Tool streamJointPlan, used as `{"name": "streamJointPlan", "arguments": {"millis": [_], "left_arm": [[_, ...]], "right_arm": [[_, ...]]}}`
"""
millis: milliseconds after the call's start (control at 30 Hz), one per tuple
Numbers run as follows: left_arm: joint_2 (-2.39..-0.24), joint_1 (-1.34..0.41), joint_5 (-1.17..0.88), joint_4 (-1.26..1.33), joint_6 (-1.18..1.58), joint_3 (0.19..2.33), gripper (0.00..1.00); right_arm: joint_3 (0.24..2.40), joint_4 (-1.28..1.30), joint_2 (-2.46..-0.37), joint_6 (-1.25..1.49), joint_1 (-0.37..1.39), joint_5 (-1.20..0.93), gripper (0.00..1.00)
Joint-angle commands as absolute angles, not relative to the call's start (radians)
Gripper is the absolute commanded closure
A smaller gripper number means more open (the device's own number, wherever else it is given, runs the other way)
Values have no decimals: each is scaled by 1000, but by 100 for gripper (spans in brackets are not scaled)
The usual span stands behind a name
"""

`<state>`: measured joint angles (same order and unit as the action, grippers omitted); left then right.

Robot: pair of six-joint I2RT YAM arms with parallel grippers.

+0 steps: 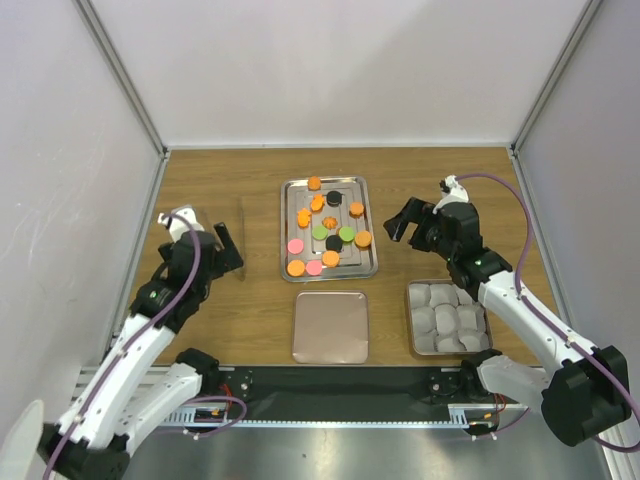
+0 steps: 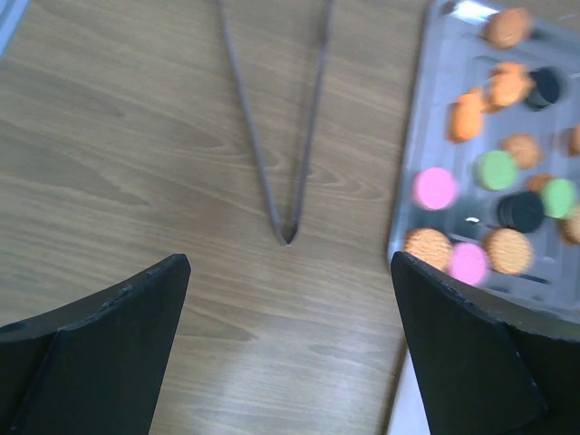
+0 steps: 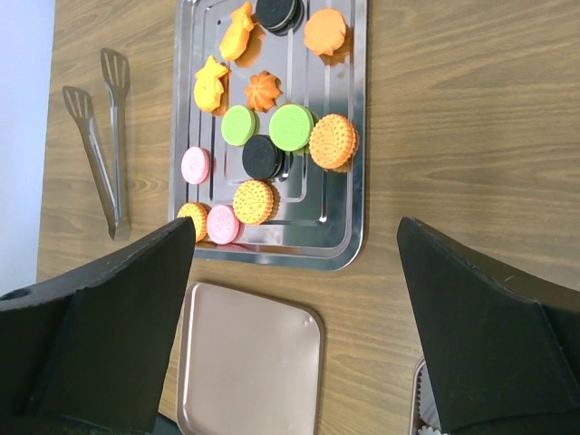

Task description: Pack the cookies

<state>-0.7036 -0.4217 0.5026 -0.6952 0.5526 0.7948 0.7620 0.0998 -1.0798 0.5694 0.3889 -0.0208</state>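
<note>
Steel tray [image 1: 285, 232] sits mid-table in the overhead view, and the cookies [image 1: 321, 232] are all on it: orange, pink, green and black discs scattered loose across its floor. Nearer the arm bases lies a flat copper-coloured lid [image 1: 331, 326], and to its right is a square box [image 1: 410, 330] filled with pale grey paper cups [image 1: 447, 310]. The left gripper [image 1: 232, 250] hangs over bare wooden table [image 1: 220, 180], left of the tray, with its fingers spread. The right gripper [image 1: 403, 222] hovers just off the tray's right edge, also spread and holding nothing.

Over to the left wrist camera. The two black fingers [image 2: 118, 335] stand wide apart at the bottom corners, with only wood grain between them. Just ahead lie the tongs [image 2: 286, 234], flat on the table with their joined end pointing back at the camera and the two arms fanning away. The tray rim [image 2: 412, 136] runs up the right side, with the cookies [image 2: 498, 170] blurred but clearly inside it.

Now the right wrist camera. Again the fingers [image 3: 480, 317] are parted wide and grip nothing. Between them the tray [image 3: 358, 136] is sharp. A black cookie lies near the middle with two green ones just past it, pink ones sit toward the near-left corner, and shaped orange ones are further off. The tongs [image 3: 116, 145] lie beyond the tray's left edge, apart from it. The lid [image 3: 249, 372] lies near the tray's closest rim, with a strip of bare wood between them.
</note>
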Motion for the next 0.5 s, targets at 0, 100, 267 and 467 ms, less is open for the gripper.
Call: {"name": "streamJointPlan", "arguments": {"millis": [0,100,267,467], "left_arm": [[-831,-353,532,-667,561,825,0],[-949,-254,436,-617,532,838,0],[-1155,-152,344,-534,465,900,0],[-1353,-127,288,-485,399,1020,0]], "right_arm": [[790,84,-1063,509,391,-67,0],[787,83,-1060,508,391,-86,0],[785,77,-1071,509,391,-110,0],[782,71,-1088,512,391,-133,0]]}}
